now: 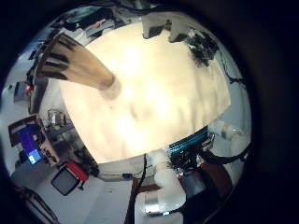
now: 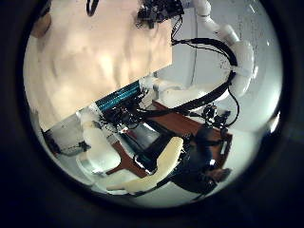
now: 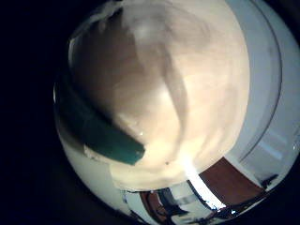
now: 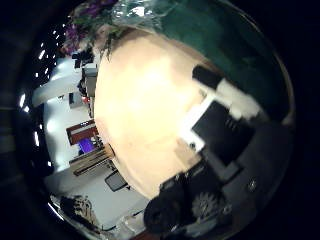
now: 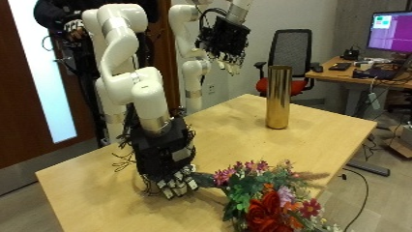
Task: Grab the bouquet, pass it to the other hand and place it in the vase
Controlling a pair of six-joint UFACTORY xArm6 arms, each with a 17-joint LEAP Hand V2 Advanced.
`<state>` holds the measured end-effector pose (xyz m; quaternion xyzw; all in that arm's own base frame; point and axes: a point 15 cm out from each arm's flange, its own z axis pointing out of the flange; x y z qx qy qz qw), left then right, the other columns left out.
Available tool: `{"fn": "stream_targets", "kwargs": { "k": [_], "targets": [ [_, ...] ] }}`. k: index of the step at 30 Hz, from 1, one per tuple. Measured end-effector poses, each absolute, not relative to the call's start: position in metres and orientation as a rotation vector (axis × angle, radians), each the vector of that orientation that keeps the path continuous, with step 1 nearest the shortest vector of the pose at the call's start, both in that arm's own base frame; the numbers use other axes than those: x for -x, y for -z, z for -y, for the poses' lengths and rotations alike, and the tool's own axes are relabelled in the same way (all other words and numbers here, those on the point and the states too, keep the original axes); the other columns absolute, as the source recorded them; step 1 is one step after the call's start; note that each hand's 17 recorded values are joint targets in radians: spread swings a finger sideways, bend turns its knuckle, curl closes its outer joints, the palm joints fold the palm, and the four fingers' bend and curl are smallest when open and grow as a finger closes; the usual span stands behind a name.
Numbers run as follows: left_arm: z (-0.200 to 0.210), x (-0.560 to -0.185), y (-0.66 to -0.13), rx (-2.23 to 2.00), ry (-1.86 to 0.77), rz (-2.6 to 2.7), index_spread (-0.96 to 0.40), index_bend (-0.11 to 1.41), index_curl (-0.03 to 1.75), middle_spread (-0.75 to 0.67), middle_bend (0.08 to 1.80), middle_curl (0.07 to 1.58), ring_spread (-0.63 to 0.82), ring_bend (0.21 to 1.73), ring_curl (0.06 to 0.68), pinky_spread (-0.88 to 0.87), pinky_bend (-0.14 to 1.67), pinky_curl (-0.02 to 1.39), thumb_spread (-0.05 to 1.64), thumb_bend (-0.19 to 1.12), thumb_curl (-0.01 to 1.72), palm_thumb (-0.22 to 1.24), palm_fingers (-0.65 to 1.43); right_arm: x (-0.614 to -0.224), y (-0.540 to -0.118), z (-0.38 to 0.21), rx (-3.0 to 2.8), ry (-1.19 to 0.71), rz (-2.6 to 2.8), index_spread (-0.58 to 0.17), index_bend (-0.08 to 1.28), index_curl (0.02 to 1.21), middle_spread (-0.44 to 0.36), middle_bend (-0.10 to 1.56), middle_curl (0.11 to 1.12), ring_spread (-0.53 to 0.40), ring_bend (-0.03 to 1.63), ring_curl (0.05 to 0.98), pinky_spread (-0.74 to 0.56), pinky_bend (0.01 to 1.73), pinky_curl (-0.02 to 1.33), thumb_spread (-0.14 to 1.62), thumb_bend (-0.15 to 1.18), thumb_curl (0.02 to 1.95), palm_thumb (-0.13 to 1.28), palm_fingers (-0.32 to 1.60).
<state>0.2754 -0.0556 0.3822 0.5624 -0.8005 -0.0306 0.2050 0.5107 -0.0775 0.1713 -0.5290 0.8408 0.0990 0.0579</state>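
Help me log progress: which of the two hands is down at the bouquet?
The right hand, on the nearer arm, sits low over the table with its fingers beside the bouquet. The left hand hangs high up, behind the gold vase.

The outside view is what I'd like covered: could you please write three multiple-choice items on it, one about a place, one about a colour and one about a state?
1. Where does the bouquet lie?
A. In the vase
B. On the table beside the right hand
C. On the office chair

2. What colour is the vase?
A. Gold
B. Blue
C. White

3. How is the left hand?
A. Gripping the vase
C. Flat on the table
B. Raised, holding nothing

Key: 1 B, the flowers rest on the table next to the right hand. 2 A, the tall cylinder is golden. 3 B, it hangs high above the table, apart from everything.
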Motion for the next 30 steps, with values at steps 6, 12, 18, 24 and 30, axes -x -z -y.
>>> {"fn": "stream_targets", "kwargs": {
  "k": [6, 12, 18, 24, 30],
  "targets": [
    [0.055, -0.276, -0.384, -1.572, 0.081, 2.233, 0.12, 0.17, 0.31, 0.45, 0.20, 0.32, 0.59, 0.41, 0.219, 0.60, 0.19, 0.29, 0.95, -0.03, 0.29, 0.18, 0.00, -0.504, -0.192, 0.090, 1.570, -0.260, -2.542, -0.508, 0.59, 0.70, -0.347, 0.88, 0.87, -0.276, 1.27, 0.543, -0.37, 1.31, 0.52, 0.82, -0.02, 0.57, 0.99, 1.19],
    [0.055, -0.271, -0.388, -1.574, 0.076, 2.239, 0.12, 0.17, 0.31, 0.44, 0.20, 0.32, 0.59, 0.41, 0.218, 0.60, 0.19, 0.29, 0.95, -0.03, 0.29, 0.18, 0.00, -0.489, -0.221, 0.096, 1.574, -0.218, -2.496, -0.470, 0.80, 0.88, -0.290, 1.08, 0.91, -0.230, 1.35, 0.584, -0.29, 1.34, 0.56, 0.83, 0.00, 0.60, 1.11, 1.21],
    [0.055, -0.271, -0.388, -1.575, 0.076, 2.236, 0.12, 0.17, 0.31, 0.44, 0.20, 0.32, 0.59, 0.40, 0.217, 0.59, 0.19, 0.29, 0.95, -0.03, 0.29, 0.18, 0.00, -0.471, -0.258, 0.097, 1.589, -0.224, -2.413, -0.410, 0.88, 0.98, -0.217, 1.19, 0.90, -0.209, 1.39, 0.608, -0.26, 1.36, 0.60, 0.81, -0.01, 0.67, 1.19, 1.18],
    [0.051, -0.277, -0.389, -1.614, 0.026, 2.204, 0.13, 0.17, 0.31, 0.43, 0.20, 0.32, 0.59, 0.40, 0.215, 0.59, 0.19, 0.29, 0.95, -0.03, 0.29, 0.18, 0.01, -0.458, -0.313, 0.066, 1.578, -0.330, -2.180, -0.367, 0.89, 1.04, -0.176, 1.25, 0.86, -0.202, 1.41, 0.614, -0.25, 1.35, 0.62, 0.67, 0.00, 0.77, 1.24, 1.16],
    [0.051, -0.294, -0.405, -1.660, -0.132, 2.130, 0.11, 0.18, 0.33, 0.36, 0.23, 0.33, 0.56, 0.40, 0.216, 0.55, 0.18, 0.28, 0.96, -0.03, 0.29, 0.18, 0.11, -0.433, -0.367, 0.042, 1.532, -0.446, -1.944, -0.346, 0.89, 1.08, -0.155, 1.28, 0.83, -0.201, 1.42, 0.615, -0.24, 1.34, 0.65, 0.53, -0.01, 0.85, 1.24, 1.15]
  ]
}}
